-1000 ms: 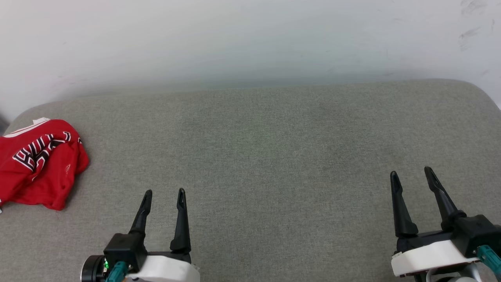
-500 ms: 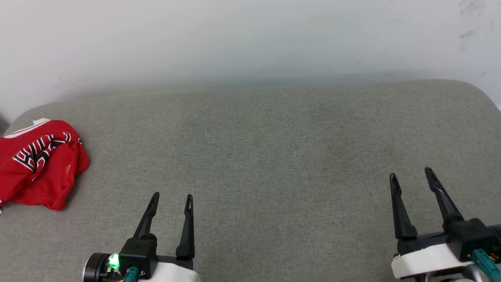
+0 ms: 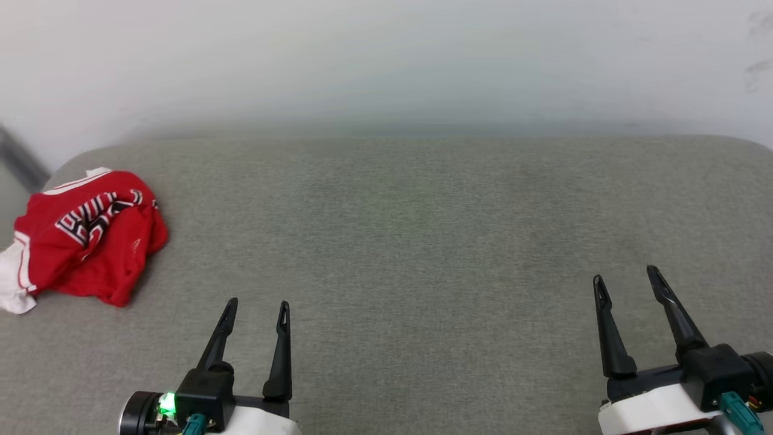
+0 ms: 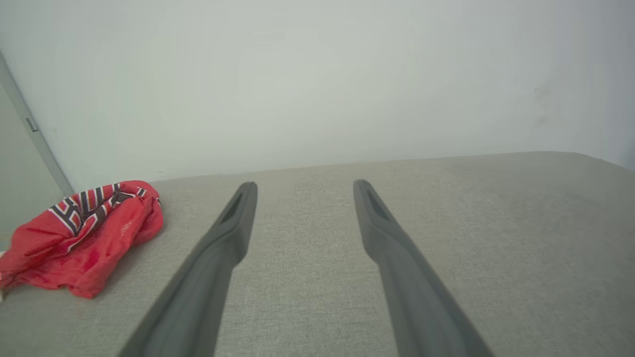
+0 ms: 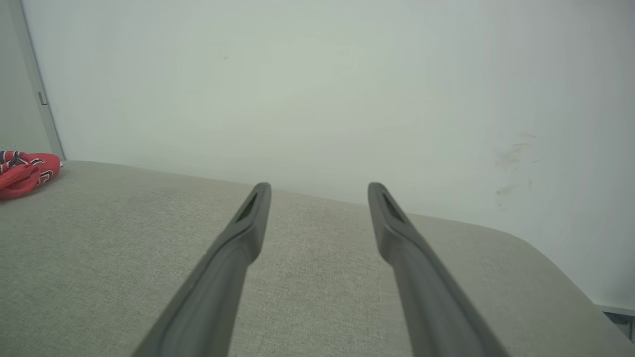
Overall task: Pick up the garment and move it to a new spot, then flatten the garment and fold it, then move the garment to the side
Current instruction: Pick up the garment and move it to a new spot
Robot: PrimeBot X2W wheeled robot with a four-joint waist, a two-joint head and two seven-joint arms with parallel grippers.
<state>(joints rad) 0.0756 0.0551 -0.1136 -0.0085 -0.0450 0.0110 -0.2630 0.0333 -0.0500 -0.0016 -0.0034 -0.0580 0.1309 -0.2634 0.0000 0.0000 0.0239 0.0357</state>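
The garment (image 3: 90, 238) lies crumpled in a heap at the far left of the grey cushion: red cloth, a white sleeve at its lower left, part of the black lettering on top. It also shows in the left wrist view as a red heap (image 4: 84, 233) and far off at the left edge of the right wrist view (image 5: 25, 171). My left gripper (image 3: 256, 306) hovers open over the cushion, to the right of the garment and nearer me, with nothing between its fingers. My right gripper (image 3: 625, 275) stands open and empty at the lower right.
The grey upholstered surface (image 3: 398, 241) has rounded far corners and ends against a pale wall (image 3: 386, 60). A grey strip (image 3: 18, 160) runs down the wall by the left corner.
The head camera has turned left, so the garment sits further into the picture and its white sleeve shows. The left gripper shifted slightly; so did the right one. The garment lies still.
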